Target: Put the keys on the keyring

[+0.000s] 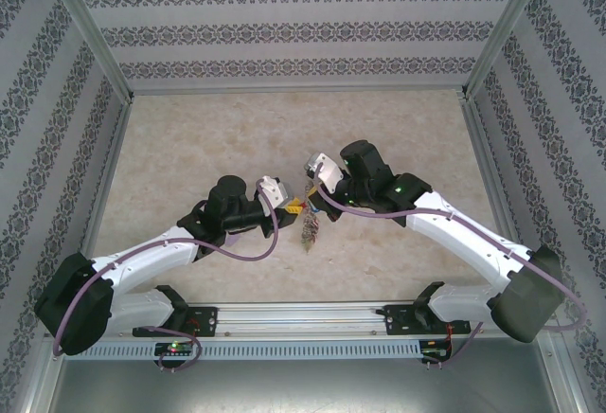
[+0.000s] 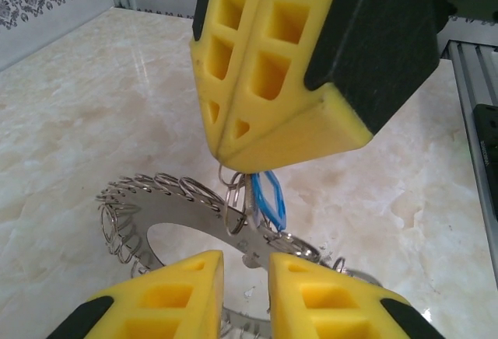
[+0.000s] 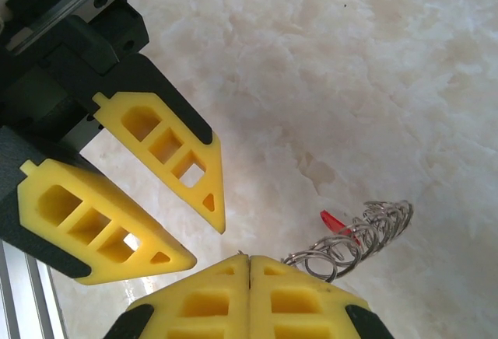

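From above, the left gripper (image 1: 292,208) and right gripper (image 1: 305,197) meet just below the frame's centre. The keyring (image 1: 310,230) hangs edge-on right under them, and bare marbled table (image 1: 237,138) stretches wide to the patterned walls (image 1: 284,29) at the top and sides. The aluminium rail (image 1: 303,316) runs close along the bottom. In the left wrist view, the right gripper (image 2: 232,155) comes down from the top, clenched, its tip pinching a small wire loop on the keyring's (image 2: 175,218) rim. A blue key (image 2: 268,199) dangles just beside that loop. The left gripper (image 2: 246,277) at the bottom edge stands released, the ring's flat band showing through the gap. Open table lies to the left, and the rail (image 2: 475,82) borders the right. In the right wrist view, the right gripper (image 3: 249,260) is pressed together at the bottom edge. The left gripper (image 3: 204,242) stands parted at left, nothing between its fingers (image 3: 179,160). The keyring's loops (image 3: 362,234) and a red key (image 3: 333,220) sit lower right, with free table above.
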{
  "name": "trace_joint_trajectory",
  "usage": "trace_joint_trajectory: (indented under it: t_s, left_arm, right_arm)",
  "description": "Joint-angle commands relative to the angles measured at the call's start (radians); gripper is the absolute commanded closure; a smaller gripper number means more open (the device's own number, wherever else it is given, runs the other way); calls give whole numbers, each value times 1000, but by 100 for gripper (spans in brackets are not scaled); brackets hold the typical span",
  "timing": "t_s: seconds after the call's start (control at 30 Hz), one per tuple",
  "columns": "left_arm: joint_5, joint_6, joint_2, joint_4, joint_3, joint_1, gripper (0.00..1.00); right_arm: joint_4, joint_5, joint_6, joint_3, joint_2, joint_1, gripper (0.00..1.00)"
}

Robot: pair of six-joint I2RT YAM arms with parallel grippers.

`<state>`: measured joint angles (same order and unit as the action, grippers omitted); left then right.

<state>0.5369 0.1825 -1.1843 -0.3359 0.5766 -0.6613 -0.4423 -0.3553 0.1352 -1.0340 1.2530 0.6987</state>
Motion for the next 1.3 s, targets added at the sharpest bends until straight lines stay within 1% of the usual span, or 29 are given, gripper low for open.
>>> trace_joint_trajectory:
  t_s: [0.0,0.23,0.47,0.57,0.97,1.27]
  left_arm:
    - [34,25,-15,18,44,-9,78]
    - [-12,65,-17,58,68,-9,81]
    - [-11,104,-31,113,98,-9,81]
    - [-17,125,-38,147,114,-9,82]
    - [7,140,-60,150,137,-9,83]
    - [-2,148,-68,155,143,-9,83]
  right_arm:
    - [16,-12,19,-40,0,13,100]
    - [16,-41,40,-39,3,13,100]
    - [22,-55,46,-38,5,14,100]
    - [24,-56,49,-36,8,15,100]
    - [28,-76,53,-38,17,15,100]
    - [27,-92,52,-37,10,19,100]
